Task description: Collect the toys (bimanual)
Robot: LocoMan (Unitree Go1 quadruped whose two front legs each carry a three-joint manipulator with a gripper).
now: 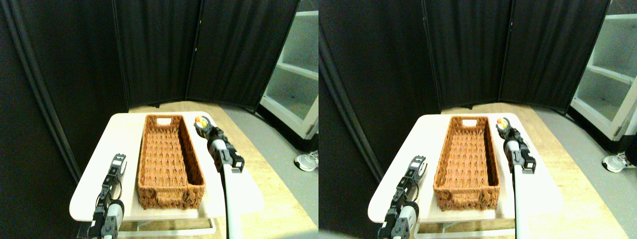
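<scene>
One small toy (201, 120), orange, yellow and white, shows at the far right corner of the white table (127, 134). My right gripper (203, 125) reaches out along the right side of the long brown wicker basket (170, 159), and its dark jaws wrap around that toy. The basket lies lengthwise in the middle of the table and nothing shows inside it. My left gripper (118, 162) hangs over the table's left part, a little apart from the basket's left wall, with nothing in it.
Black folding screens (159, 50) stand close behind the table. A white shelf unit (293, 74) is at the back right. On the floor at the right edge there is a person's shoe (308, 160).
</scene>
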